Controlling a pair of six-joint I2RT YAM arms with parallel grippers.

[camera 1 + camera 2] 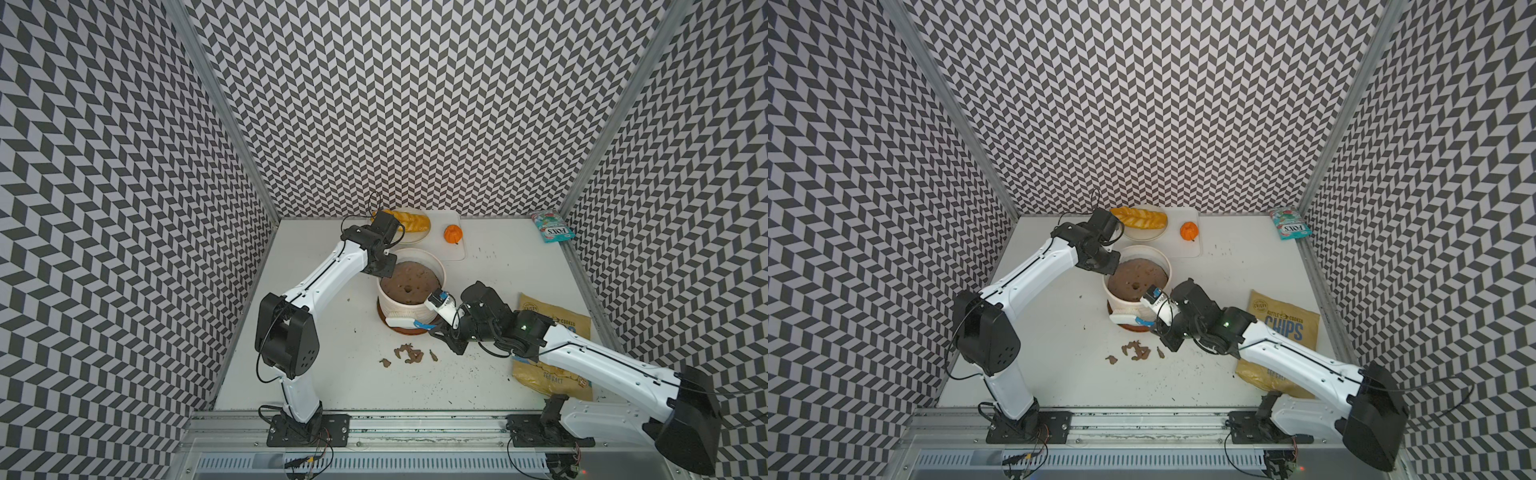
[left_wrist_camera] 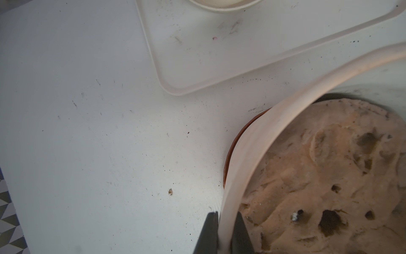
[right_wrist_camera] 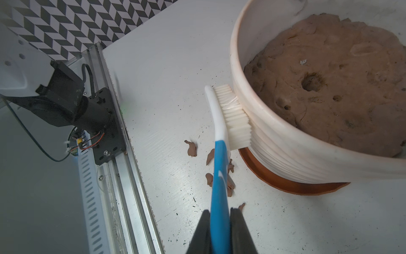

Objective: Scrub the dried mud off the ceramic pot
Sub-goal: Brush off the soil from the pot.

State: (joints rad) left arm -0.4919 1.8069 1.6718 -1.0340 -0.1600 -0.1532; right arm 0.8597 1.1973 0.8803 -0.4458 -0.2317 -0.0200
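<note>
Several flakes of dried mud (image 1: 409, 353) lie on the table (image 1: 332, 395) just before the ceramic pot (image 1: 390, 305). We judge scrubbing in hand: our right gripper (image 3: 219, 214) clamps the brush (image 3: 234, 114), bristles on the ribbed wall; beyond, our left gripper (image 2: 226, 216) pinches the rim. Next: firm strokes, pot braced.

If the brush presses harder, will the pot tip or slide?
Tipping seems unlikely: the ceramic pot is wide, squat, full of soil, so probably heavy. The left gripper pinches its rim, bracing it. It may slide on its saucer.
</note>
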